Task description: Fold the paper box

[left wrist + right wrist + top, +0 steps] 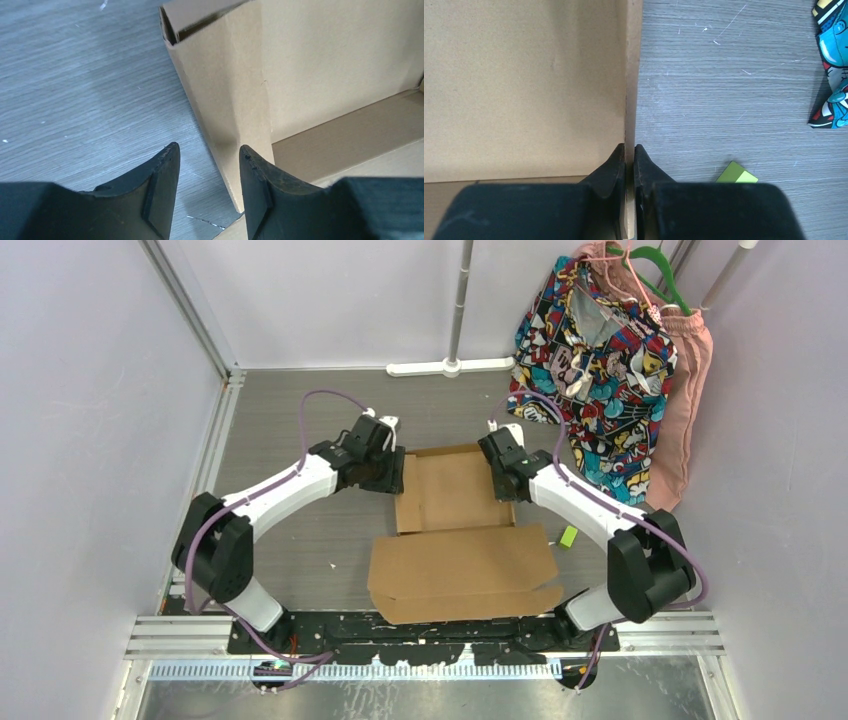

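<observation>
The paper box (455,495) is brown cardboard, half formed, with a shallow tray in the middle of the table. Its big lid panel (465,570) lies flat toward the near edge. My left gripper (393,475) is at the tray's left wall (225,100). In the left wrist view the left gripper (207,155) is open, and the wall's near end stands in the gap close to the right finger (255,185). My right gripper (503,472) is at the right wall. Seen from the right wrist, the right gripper (630,149) is shut on the wall's thin top edge (633,75).
A small green block (568,536) (736,173) lies on the table right of the box. Patterned clothing (600,360) hangs at the back right, and its hem shows in the right wrist view (831,75). A white pole base (450,367) stands at the back wall.
</observation>
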Controlling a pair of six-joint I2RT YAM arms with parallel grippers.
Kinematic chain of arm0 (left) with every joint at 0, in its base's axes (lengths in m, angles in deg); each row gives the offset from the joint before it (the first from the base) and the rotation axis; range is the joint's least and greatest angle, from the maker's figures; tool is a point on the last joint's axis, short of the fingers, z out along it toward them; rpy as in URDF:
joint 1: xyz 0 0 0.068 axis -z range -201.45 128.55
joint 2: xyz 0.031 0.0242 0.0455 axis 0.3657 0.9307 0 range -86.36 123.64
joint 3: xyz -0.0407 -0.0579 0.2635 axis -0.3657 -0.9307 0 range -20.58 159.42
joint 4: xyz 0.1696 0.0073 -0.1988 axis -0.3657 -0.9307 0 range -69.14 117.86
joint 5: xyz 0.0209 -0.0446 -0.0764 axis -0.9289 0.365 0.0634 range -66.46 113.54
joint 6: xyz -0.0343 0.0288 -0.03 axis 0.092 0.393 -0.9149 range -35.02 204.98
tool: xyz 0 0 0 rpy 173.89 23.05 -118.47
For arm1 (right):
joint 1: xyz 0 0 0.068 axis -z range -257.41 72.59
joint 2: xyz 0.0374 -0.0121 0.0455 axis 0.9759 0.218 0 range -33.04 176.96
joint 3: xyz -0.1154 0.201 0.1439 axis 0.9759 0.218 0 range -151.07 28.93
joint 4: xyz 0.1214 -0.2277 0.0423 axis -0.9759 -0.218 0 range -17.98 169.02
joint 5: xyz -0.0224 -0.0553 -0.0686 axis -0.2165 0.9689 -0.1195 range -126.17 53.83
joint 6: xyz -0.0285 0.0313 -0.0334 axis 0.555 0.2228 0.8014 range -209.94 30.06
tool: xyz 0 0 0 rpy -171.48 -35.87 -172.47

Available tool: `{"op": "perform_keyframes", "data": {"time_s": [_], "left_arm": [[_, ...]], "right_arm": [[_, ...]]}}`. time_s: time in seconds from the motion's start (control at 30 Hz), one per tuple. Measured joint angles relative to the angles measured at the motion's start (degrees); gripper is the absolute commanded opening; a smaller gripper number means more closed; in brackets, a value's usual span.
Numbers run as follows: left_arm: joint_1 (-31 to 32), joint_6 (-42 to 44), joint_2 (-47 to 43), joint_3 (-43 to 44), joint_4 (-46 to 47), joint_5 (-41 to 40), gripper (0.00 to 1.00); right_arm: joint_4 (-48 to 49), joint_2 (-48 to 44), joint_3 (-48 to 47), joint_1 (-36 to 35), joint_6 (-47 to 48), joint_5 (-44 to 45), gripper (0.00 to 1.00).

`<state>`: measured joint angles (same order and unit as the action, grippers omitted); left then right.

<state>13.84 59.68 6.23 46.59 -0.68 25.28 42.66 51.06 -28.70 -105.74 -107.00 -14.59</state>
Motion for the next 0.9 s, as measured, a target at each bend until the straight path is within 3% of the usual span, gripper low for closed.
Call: {"op": "perform_keyframes", "data": {"time_s": [0.47, 0.57, 0.73, 0.9], "left_arm": [[1.1, 0.1, -1.1, -0.3, 0.0, -5.4, 0.44], [1.4, -0.1, -0.4, -0.3, 0.0, -6.1, 0.36], [2.5, -1.0, 0.5, -0.2, 0.2, -7.9, 0.12], [4.2, -2.5, 2.4, 1.9, -0.4, -13.1, 0.01]], "right_arm": [[2.4, -0.8, 2.0, -2.7, -1.0, 2.0, 0.01], [2.5, -0.8, 2.2, -2.7, -1.1, 2.0, 0.01], [2.9, -0.8, 2.4, -2.7, -1.6, 1.9, 0.01], [2.9, -0.8, 3.0, -2.7, -2.6, 1.8, 0.01]]}}
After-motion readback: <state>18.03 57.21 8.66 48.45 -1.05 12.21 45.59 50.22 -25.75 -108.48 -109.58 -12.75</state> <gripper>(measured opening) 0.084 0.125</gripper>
